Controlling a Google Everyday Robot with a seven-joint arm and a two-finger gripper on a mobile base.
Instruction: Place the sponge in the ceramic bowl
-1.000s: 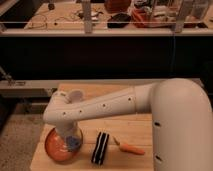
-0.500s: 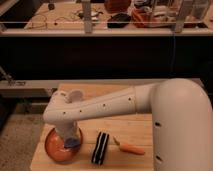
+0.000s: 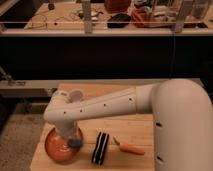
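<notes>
Orange-red bowl (image 3: 54, 148) sits at the wooden surface's (image 3: 131, 131) front left. The gripper (image 3: 71, 139) reaches down into it, with the blue sponge (image 3: 76, 143) at its tip, inside the bowl's right edge. Whether the jaws hold the sponge I cannot tell. A striped black block (image 3: 101, 148) and a carrot (image 3: 132, 148) lie to the right.

This looks like a robotics lab or workshop. A light wooden table (image 3: 127, 129) stands before a long workbench (image 3: 60, 24) strewn with loose cables (image 3: 52, 20), a black device (image 3: 119, 20), red bins (image 3: 150, 17) and clear plastic boxes (image 3: 192, 10), behind a metal rail (image 3: 125, 31). The gripper (image 3: 70, 136) hangs over the ceramic bowl (image 3: 52, 148) by the table's near left corner.
</notes>
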